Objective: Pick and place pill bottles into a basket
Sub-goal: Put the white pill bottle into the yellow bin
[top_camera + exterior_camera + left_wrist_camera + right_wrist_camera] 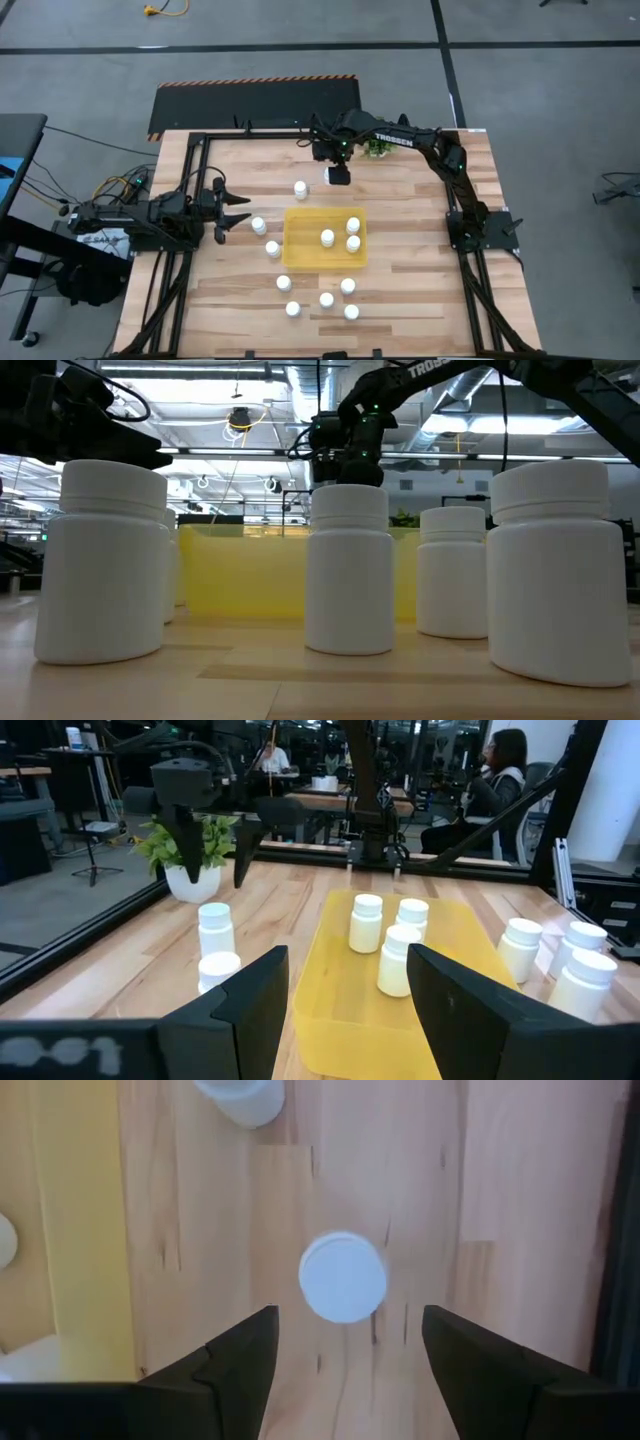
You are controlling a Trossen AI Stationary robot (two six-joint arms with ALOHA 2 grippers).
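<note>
From above, you see the basket [300, 255], a shallow bright-yellow plastic tray with low smooth walls, lying near the middle of the pale planked wooden bench [420, 290]. Three pill bottles [327, 237], small white cylinders with round caps, stand upright inside it. Two more [300, 188] stand just beyond the basket's far edge, two stand off its left side, and five cluster on the open boards on its near side. Your right end effector [339, 176] hangs over one of the bottles beyond the basket's far edge, near the other; the small green plant [377, 148] sits farther back still. Your left end effector [236, 212] waits left of the basket, fingers spread, holding nothing.

At bench height, four smooth matte bottles [349, 570] stand with their long axes vertical in front of the basket's translucent yellow wall [240, 575].

Through the left wrist camera, both dark fingers stand apart with the basket [330, 1010] between and ahead of them, three upright bottles inside it. A person sits in the room behind.

Through the right wrist camera, a round white cap [342, 1277] faces straight up between the parted dark fingers, untouched, with bare wood around it and the basket's yellow edge [90, 1230] to one side.
</note>
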